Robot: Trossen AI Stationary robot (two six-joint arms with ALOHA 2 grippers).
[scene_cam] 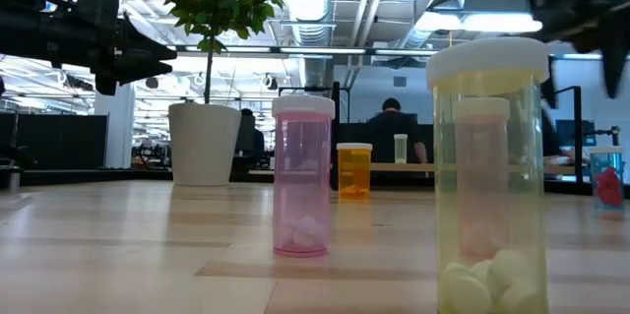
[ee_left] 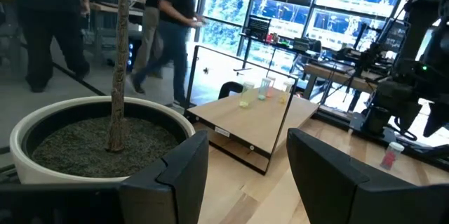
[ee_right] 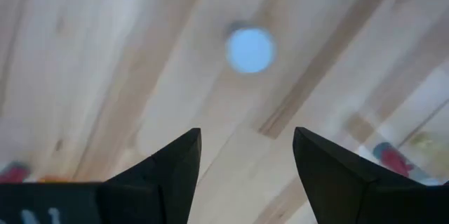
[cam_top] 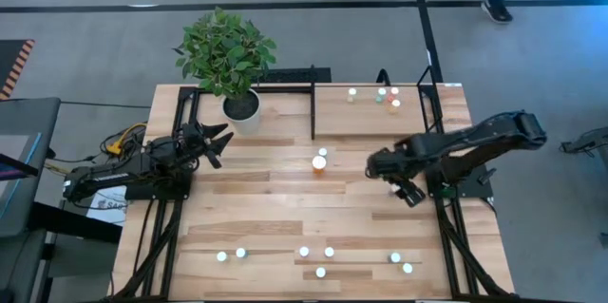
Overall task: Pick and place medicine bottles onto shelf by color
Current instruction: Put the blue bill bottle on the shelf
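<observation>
Medicine bottles [scene_cam: 302, 176]: light, rigid, slick plastic, easily tipped.
Grip the body under the cap; right hand [cam_top: 404, 189] part-open and empty, left hand [cam_top: 215, 144] part-open, idle.

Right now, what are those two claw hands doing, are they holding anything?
Left gripper: fingers open, holding nothing, by the white plant pot.
Right gripper: fingers open, holding nothing, above the table.

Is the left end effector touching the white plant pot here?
Apart. In the high view, bare tabletop shows between the open left end effector and the white plant pot; the left wrist view shows its fingers empty.
</observation>
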